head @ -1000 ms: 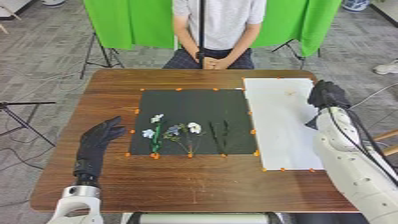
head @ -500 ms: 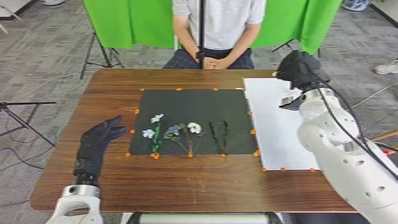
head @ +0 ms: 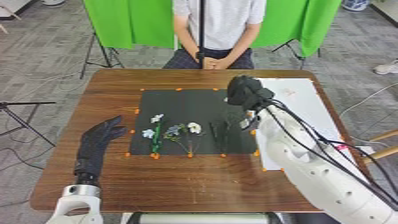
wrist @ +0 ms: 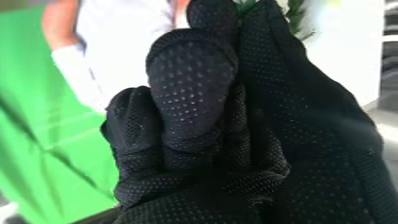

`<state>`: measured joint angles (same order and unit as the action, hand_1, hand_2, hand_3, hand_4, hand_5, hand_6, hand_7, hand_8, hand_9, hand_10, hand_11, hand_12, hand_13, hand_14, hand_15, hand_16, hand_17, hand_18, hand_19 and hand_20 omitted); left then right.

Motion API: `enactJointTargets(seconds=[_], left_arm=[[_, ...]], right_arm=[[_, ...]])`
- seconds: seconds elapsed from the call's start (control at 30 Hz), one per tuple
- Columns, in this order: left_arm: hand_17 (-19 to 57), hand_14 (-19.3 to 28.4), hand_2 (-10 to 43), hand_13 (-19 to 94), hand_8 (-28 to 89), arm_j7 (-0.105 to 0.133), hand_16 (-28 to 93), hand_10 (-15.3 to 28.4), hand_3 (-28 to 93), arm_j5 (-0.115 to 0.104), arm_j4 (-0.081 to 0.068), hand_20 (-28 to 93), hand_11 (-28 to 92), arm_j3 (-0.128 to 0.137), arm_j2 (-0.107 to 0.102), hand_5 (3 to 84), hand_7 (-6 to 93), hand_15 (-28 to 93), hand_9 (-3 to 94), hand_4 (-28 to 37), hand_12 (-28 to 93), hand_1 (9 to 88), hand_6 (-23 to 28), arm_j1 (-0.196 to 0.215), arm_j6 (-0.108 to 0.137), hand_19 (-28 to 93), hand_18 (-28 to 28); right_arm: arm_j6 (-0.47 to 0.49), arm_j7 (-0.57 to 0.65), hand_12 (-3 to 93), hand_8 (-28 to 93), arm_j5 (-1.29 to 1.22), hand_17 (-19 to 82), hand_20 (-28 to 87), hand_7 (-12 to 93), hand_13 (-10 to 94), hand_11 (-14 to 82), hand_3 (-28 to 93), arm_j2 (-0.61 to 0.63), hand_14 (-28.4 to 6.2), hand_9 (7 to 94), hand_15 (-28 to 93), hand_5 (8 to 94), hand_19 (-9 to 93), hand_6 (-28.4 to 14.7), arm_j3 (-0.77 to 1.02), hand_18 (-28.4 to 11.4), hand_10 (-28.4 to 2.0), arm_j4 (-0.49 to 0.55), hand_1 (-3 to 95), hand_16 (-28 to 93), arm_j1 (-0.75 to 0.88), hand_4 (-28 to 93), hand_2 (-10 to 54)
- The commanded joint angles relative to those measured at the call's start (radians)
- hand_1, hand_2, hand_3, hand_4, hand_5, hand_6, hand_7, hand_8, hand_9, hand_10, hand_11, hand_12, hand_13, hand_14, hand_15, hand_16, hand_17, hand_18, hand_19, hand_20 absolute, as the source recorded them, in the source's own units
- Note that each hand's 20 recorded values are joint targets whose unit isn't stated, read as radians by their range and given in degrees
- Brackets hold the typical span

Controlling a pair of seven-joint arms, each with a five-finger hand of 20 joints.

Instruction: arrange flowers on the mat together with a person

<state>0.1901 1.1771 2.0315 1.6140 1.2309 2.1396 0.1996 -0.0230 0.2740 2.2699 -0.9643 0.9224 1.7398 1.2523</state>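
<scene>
"Over the black mat's [head: 182, 106] far right corner, see? The right hand [head: 247, 93] has a green sprig [wrist: 296, 15] pinched in its fingers."

"And the left [head: 96, 137]?"

"Beside the mat, fingers relaxed. White flowers [head: 194, 128] lie nearer, apart from both hands."

Has grey flooring [head: 31, 75] at both sides and green cloth [head: 131, 25] across the top. Holds a brown wooden table [head: 187, 190] centrally, a black stand [head: 28, 103] at far left and possibly a blue-and-white pot [head: 354, 5] at upper right.
</scene>
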Motion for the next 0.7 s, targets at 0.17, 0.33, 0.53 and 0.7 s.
enactJointTargets(seconds=[0.17,0.33,0.53,0.7], left_arm=[[9.0,18.4,7.7,40,-7,-0.009,-2,15.6,66,0.004,-0.006,16,23,-0.005,0.006,49.6,15.2,22,51.6,-27.0,14,23.6,3.5,0.005,-0.008,10,11.4],[9.0,18.4,7.7,40,-7,-0.008,-2,15.6,66,0.003,-0.004,16,23,-0.002,0.005,49.6,15.1,22,51.6,-27.1,14,23.8,3.6,0.012,-0.006,10,11.3],[9.0,18.4,7.7,40,-7,-0.008,-2,15.6,66,0.004,-0.007,16,23,-0.005,0.005,49.5,15.1,22,51.7,-27.0,14,23.7,3.5,0.005,-0.011,10,11.4],[9.1,18.3,7.6,40,-7,-0.010,-2,15.4,66,0.005,-0.006,16,23,-0.003,0.005,49.4,15.0,22,51.5,-26.8,14,23.6,3.5,0.007,-0.010,10,11.4]], right_arm=[[0.064,-0.029,41.1,5,0.031,55,33,22,91,6.9,55,-0.008,-1.2,90.5,49,81.2,92,3.3,-0.081,-14.6,-9.1,-0.018,62.5,31,-0.037,-21,-9.5],[0.070,-0.030,40.7,4,0.031,55,33,22,91,6.5,56,-0.008,-1.2,90.2,49,80.9,92,3.4,-0.083,-14.7,-9.5,-0.013,62.3,31,-0.035,-21,-9.5],[0.093,-0.029,40.6,4,0.030,55,33,21,91,6.4,55,-0.007,-1.5,89.5,49,80.0,92,3.4,-0.082,-15.0,-9.9,-0.013,60.5,31,-0.033,-21,-9.5],[0.115,-0.032,39.1,4,0.029,55,33,20,90,8.7,55,-0.007,-1.7,88.3,49,79.0,92,3.3,-0.083,-14.9,-10.1,-0.013,58.8,31,-0.028,-20,-9.5]])
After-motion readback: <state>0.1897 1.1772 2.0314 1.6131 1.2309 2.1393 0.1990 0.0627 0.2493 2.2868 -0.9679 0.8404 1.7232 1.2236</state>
